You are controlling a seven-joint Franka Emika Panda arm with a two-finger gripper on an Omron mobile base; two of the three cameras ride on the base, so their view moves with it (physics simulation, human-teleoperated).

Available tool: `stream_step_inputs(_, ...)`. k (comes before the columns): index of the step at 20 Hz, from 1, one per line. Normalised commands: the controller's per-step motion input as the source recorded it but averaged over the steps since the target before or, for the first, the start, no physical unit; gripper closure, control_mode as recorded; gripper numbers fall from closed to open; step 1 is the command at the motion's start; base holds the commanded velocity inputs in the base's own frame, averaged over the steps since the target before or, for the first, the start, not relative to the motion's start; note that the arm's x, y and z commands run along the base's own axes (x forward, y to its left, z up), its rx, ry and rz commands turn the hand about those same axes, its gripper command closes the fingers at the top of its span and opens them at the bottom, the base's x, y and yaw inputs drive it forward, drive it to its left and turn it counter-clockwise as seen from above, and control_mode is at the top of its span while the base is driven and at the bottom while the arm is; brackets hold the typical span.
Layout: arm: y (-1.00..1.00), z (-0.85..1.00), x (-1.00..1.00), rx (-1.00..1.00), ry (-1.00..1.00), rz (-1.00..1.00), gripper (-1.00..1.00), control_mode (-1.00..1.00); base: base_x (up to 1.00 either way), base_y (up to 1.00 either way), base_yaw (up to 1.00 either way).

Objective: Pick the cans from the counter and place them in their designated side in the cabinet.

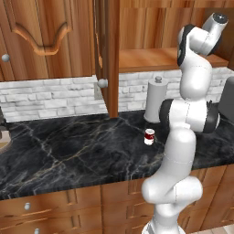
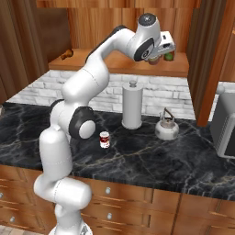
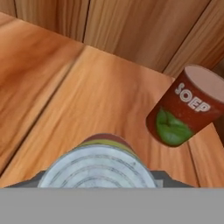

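Observation:
My gripper [image 2: 157, 57] reaches into the open cabinet, just above its plank shelf [image 2: 110, 62]. In the hand view the gripper [image 3: 100, 179] is shut on a can [image 3: 99, 162] with a grey ringed top, a yellow band and a red base, held low over the shelf [image 3: 87, 100]. The dark fingertips barely show on either side of it. The red-and-white can [image 1: 149, 136] [image 2: 105, 139] stands upright on the black marble counter [image 1: 68, 151] [image 2: 151, 160], in front of the arm.
A red soup can with a green patch [image 3: 183, 109] [image 2: 169, 56] stands on the shelf close to the right of the held can. A paper-towel roll [image 2: 132, 108] and a silver kettle [image 2: 166, 127] stand at the counter's back. The open cabinet door [image 1: 107, 55] hangs left of the shelf.

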Motion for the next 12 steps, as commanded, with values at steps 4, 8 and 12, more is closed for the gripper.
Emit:
stream_step_inputs(4, 0.00, 0.00, 0.10, 0.00, -0.08, 0.03, -1.00, -1.00, 0.00, 0.00, 0.00)
stream_step_inputs(8, 0.00, 0.00, 0.13, 0.00, -0.09, 0.03, -1.00, -1.00, 0.00, 0.00, 0.00)
stream_step_inputs(12, 0.00, 0.00, 0.22, 0.00, -0.07, 0.03, -1.00, -1.00, 0.00, 0.00, 0.00)
